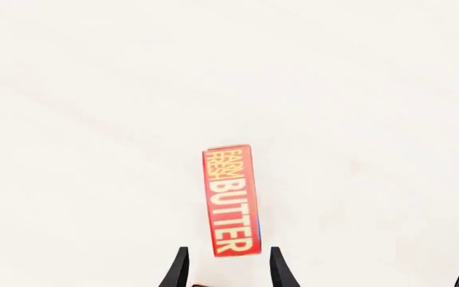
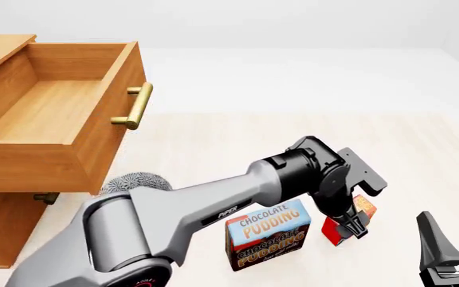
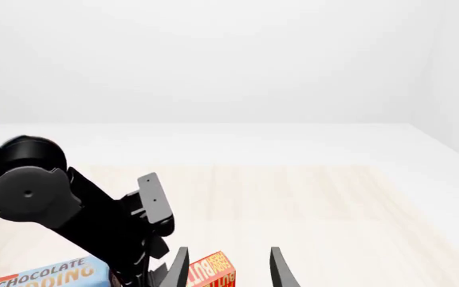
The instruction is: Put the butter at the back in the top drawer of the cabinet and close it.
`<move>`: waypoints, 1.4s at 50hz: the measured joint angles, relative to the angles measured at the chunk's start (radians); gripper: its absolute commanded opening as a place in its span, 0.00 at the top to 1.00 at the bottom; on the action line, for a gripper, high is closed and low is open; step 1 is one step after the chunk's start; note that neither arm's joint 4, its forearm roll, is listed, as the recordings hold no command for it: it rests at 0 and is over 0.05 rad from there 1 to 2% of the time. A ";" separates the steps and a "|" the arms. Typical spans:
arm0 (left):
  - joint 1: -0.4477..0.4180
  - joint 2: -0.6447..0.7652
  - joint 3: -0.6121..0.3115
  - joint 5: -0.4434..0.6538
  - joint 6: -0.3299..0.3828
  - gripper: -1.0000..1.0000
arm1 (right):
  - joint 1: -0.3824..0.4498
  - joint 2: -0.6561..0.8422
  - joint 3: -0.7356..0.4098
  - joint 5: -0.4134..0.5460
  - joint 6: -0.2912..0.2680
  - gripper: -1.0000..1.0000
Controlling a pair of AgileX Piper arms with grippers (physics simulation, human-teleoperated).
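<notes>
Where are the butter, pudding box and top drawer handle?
butter (image 1: pixel 231 200): left wrist view, middle of its red lettered face.
pudding box (image 2: pixel 268 235): front view, centre of its front label.
top drawer handle (image 2: pixel 138 106): front view, mid-length of the brass bar.

Black left arm (image 2: pixel 189 209) lettered "PIPER", glossy black wrist housing, black tapered claw (image 2: pixel 348 230) fingers

top drawer (image 2: pixel 46 113) open above, pudding box (image 2: pixel 268 235) close beside butter (image 2: pixel 355 218), apparently apart
</notes>
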 measured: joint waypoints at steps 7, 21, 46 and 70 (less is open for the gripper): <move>-0.002 0.010 -0.012 0.005 0.000 0.00 | 0.000 0.000 0.000 0.000 0.000 0.00; -0.010 0.035 -0.045 0.021 -0.002 0.00 | 0.000 0.000 0.000 0.000 0.000 0.00; -0.015 0.062 -0.082 0.036 -0.007 0.00 | 0.000 0.000 0.000 0.000 0.000 0.00; -0.011 0.080 -0.101 0.040 -0.014 0.00 | 0.000 0.000 0.000 0.000 0.000 0.00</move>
